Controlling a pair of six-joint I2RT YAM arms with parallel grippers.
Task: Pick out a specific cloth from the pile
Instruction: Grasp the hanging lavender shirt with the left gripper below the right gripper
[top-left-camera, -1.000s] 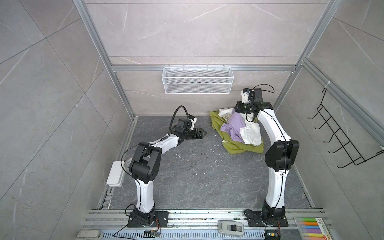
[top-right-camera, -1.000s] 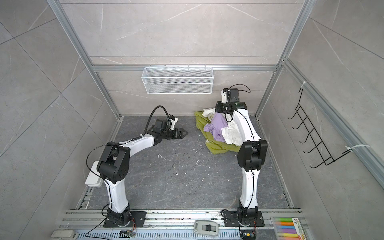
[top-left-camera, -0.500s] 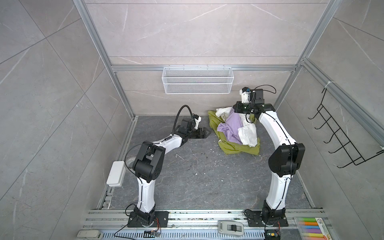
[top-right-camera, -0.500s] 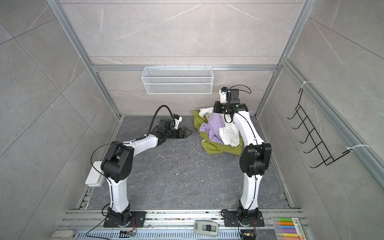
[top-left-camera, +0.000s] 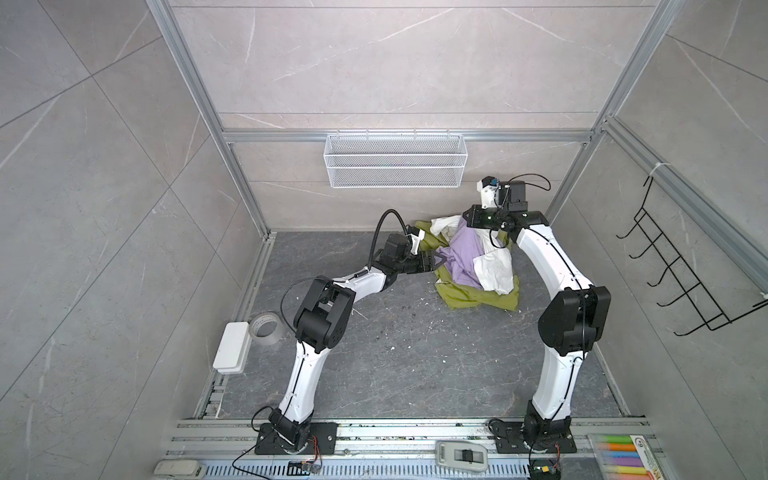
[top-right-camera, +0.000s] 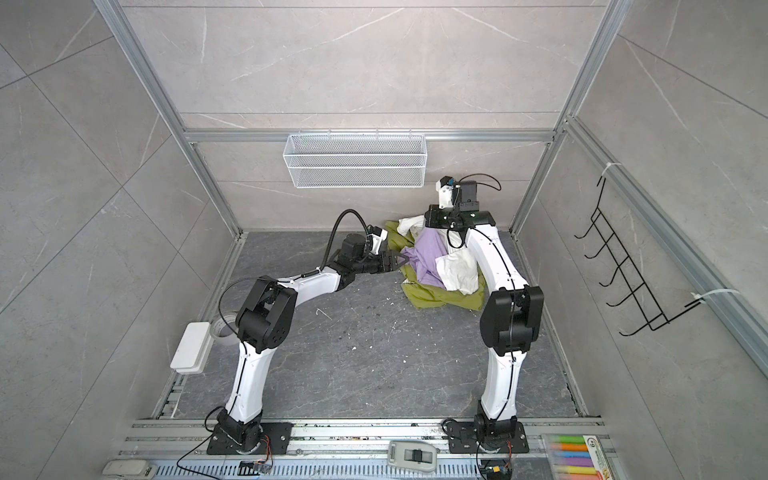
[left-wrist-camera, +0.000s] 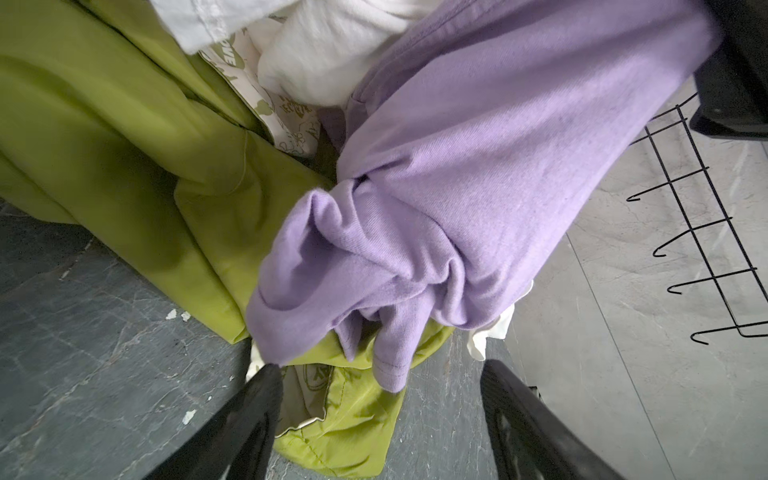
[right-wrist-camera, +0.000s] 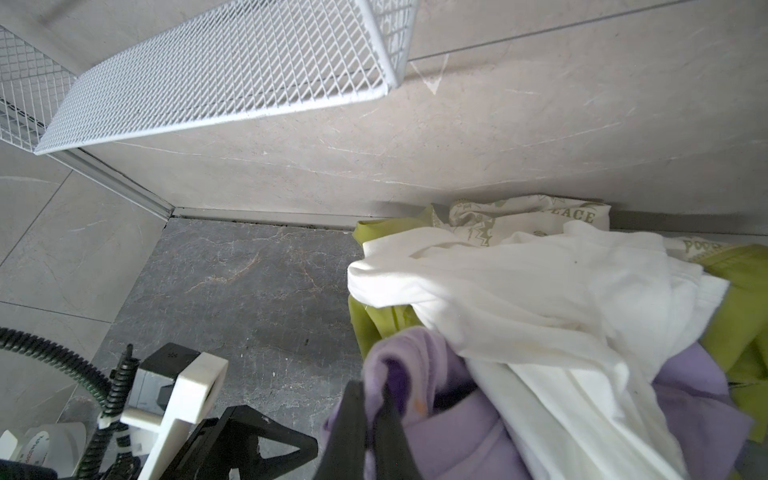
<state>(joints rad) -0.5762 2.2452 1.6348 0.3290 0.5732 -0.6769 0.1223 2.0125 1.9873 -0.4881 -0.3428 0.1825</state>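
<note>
Two end effectors are seen. The left end effector (top-left-camera: 439, 261) is spread wide at the bunched edge of one soft lavender cloth (top-left-camera: 465, 255). The cloth is draped over the pile (top-left-camera: 459, 297), among one olive-green sheet (top-left-camera: 482, 300) and crumpled white pieces (top-left-camera: 494, 270). The right end effector (right-wrist-camera: 371, 395) is clamped on its upper fold.

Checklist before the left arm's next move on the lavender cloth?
1. Right gripper shut on lavender cloth: ok.
2. Left gripper jaws apart: ok.
3. Lavender fold at left fingertips: ok.
4. Only lavender between left jaws: cannot tell; olive-green cloth lies just beneath.
5. White cloth clear of lavender: not ok, it drapes over it.
</note>
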